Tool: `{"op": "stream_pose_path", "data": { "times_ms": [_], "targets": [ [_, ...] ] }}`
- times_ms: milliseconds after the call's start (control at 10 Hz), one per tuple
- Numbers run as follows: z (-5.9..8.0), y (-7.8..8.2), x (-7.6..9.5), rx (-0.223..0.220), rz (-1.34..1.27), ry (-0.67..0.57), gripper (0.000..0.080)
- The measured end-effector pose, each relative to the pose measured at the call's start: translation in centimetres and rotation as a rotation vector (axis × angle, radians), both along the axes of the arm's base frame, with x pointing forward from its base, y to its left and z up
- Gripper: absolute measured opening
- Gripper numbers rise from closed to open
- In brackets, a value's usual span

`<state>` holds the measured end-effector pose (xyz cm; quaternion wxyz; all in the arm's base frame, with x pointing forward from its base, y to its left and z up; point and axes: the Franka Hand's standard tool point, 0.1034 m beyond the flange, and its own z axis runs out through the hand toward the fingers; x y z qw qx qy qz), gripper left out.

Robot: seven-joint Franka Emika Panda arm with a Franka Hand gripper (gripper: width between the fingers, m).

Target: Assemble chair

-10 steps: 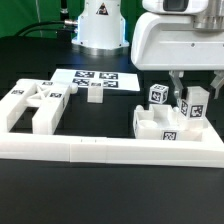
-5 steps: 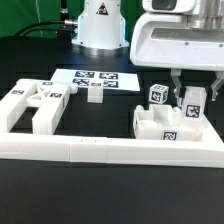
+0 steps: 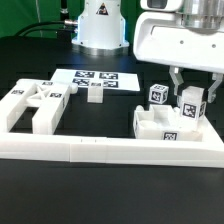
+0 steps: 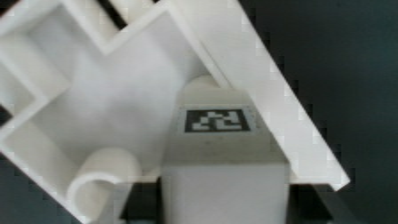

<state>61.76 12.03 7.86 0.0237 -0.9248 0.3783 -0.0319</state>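
Note:
My gripper (image 3: 190, 90) hangs at the exterior view's right, shut on a white tagged bar (image 3: 192, 108) of the chair. The bar stands upright at the far right corner of a white walled slab (image 3: 160, 128); whether they touch I cannot tell. A small tagged cube (image 3: 157, 95) stands just behind the slab. In the wrist view the bar (image 4: 217, 120) runs out between the dark fingers (image 4: 143, 200), above the slab's walls (image 4: 71, 90). More white chair parts (image 3: 30, 105) lie at the left.
A long white L-shaped rail (image 3: 110, 152) runs along the front. The marker board (image 3: 95, 78) lies at the back centre with a small white block (image 3: 95, 94) in front of it. The arm's white base (image 3: 100, 25) stands behind.
The gripper has turned in place with the bar still in it. Nothing else has moved.

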Motion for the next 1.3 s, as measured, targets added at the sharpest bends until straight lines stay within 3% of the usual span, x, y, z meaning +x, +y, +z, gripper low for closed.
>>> {"op": "stream_pose_path", "data": {
  "times_ms": [600,800,900,1100,1300],
  "targets": [
    [0.0,-0.1,0.0,0.034,-0.382,0.011,0.0285],
    [0.0,-0.2,0.0,0.033,-0.374,0.011,0.0285],
    [-0.1,-0.1,0.0,0.031,-0.353,0.01,0.0312],
    [-0.3,0.7,-0.5,0.023,-0.33,0.026,0.0604],
    [-0.3,0.9,-0.5,0.013,-0.16,0.019,0.0637]
  ]
}}
